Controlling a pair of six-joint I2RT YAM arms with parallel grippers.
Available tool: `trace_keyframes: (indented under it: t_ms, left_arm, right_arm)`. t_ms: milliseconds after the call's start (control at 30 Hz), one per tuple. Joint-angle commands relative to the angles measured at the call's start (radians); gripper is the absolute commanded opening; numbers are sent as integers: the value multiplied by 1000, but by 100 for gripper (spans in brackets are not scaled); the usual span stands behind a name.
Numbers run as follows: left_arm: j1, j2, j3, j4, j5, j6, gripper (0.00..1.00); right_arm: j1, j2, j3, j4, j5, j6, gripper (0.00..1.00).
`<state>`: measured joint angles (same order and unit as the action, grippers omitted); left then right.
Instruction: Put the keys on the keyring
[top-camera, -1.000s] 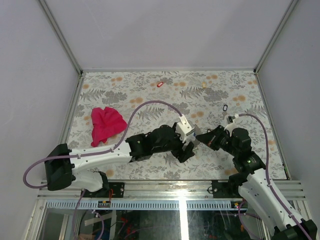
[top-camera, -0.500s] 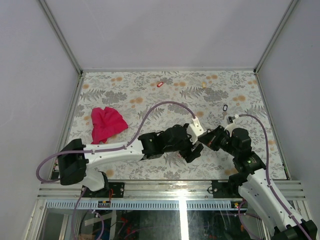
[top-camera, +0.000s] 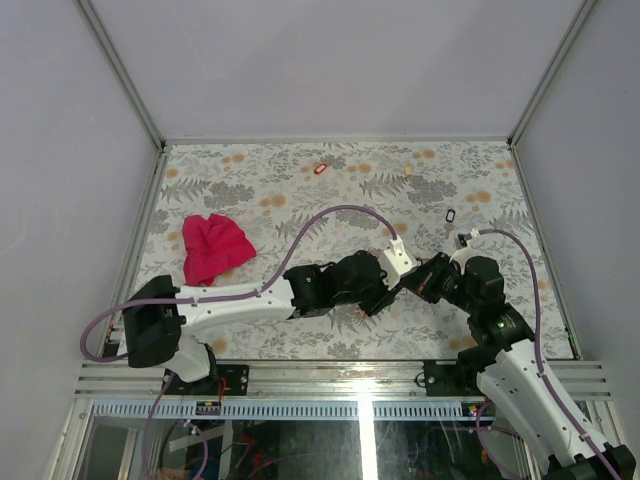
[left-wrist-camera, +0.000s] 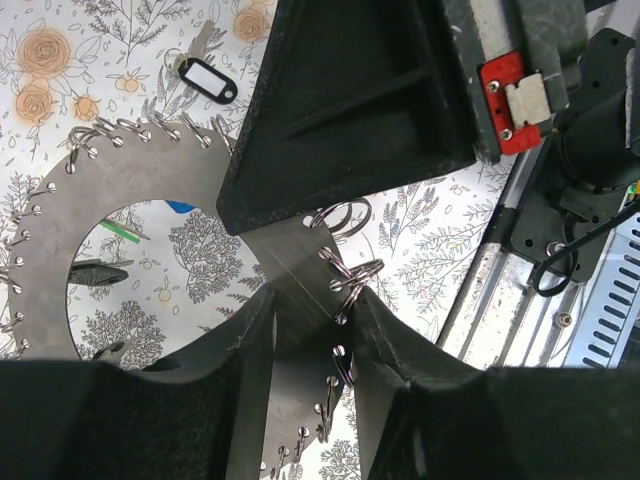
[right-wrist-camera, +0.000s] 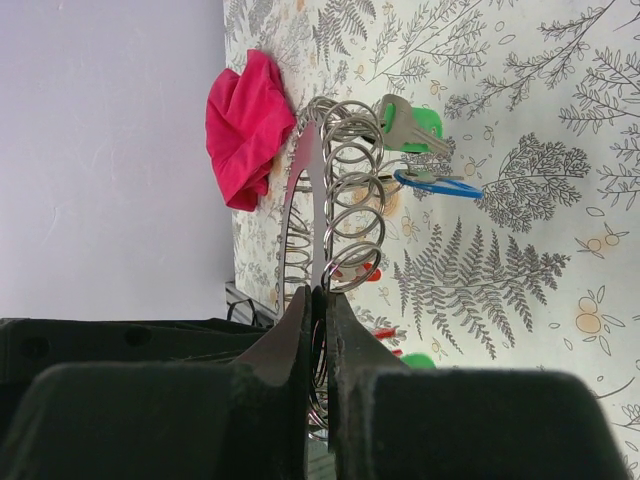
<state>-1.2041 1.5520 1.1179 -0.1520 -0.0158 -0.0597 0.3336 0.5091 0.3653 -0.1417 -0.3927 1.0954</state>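
The keyring (left-wrist-camera: 130, 180) is a flat grey metal ring with small split rings along its rim, held upright above the table. My right gripper (right-wrist-camera: 320, 295) is shut on its band, seen edge-on in the right wrist view (right-wrist-camera: 306, 175). My left gripper (left-wrist-camera: 310, 300) has closed on the band just below the right gripper's fingers (left-wrist-camera: 350, 110). In the top view both grippers meet, left (top-camera: 392, 290) and right (top-camera: 410, 280), and hide the ring. Keys with green (right-wrist-camera: 415, 125) and blue (right-wrist-camera: 440, 183) tags lie on the table under it.
Loose keys lie farther back: red tag (top-camera: 320, 168), cream tag (top-camera: 409, 170), black tag (top-camera: 449, 215), the black one also showing in the left wrist view (left-wrist-camera: 205, 80). A magenta cloth (top-camera: 212, 248) lies at the left. The table's metal front rail (left-wrist-camera: 500, 260) is close.
My left arm has reached to the right and brought its gripper up to the right gripper and the ring. The right arm has barely moved.
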Motion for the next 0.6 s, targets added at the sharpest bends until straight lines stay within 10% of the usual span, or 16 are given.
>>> trace_keyframes:
  t_ms: [0,567]
  left_arm:
    - [-10,-19,28,1,10,13,11]
    - [-9,-170,-48,18,89,77,0]
  right_arm:
    - [5,-25,104,35,-15,-3,0]
    - [4,-88,327,-198,111,-267,61]
